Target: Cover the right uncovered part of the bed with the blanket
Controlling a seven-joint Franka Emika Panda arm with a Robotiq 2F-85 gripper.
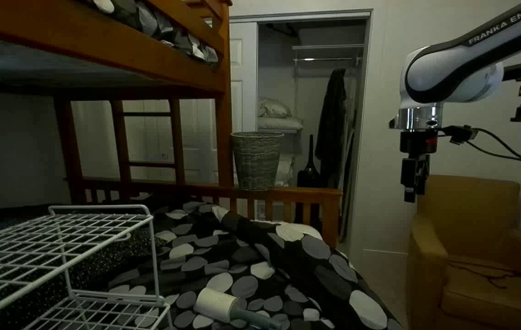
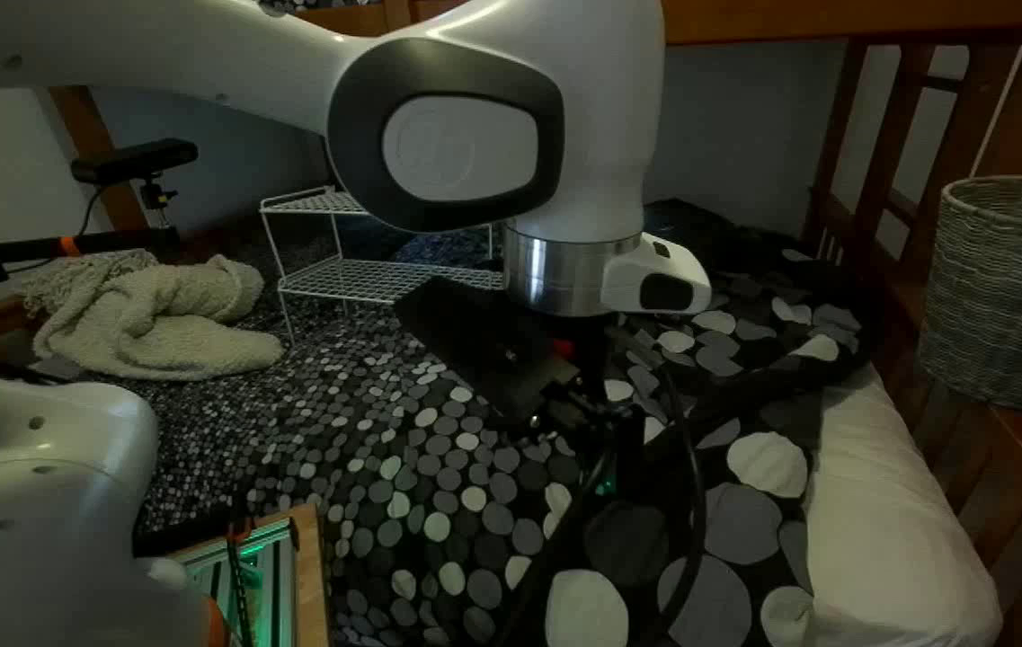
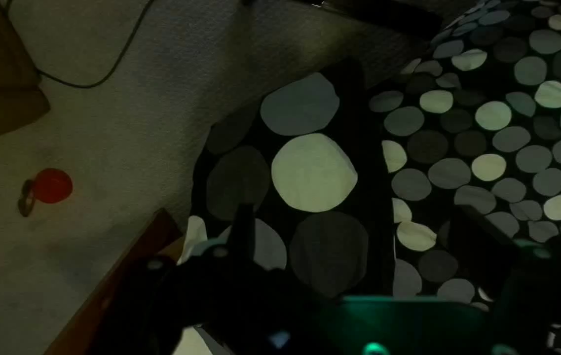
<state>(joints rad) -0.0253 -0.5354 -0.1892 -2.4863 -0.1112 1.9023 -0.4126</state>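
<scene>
The blanket, black with white and grey ovals, lies over most of the bed; it also shows in an exterior view and in the wrist view. A large-oval strip of it lies beside a smaller-oval part. The bed's slatted wooden end rail stands at the far end. A bare white part of the bed shows along that rail. My gripper points down, raised above the blanket's side edge. In the wrist view the gripper has its fingers wide apart, with nothing held between them.
A white wire rack and a lint roller rest on the bedding. A wicker basket stands at the end rail. A cream throw lies on the bed. A yellow armchair stands beside it. The upper bunk overhangs.
</scene>
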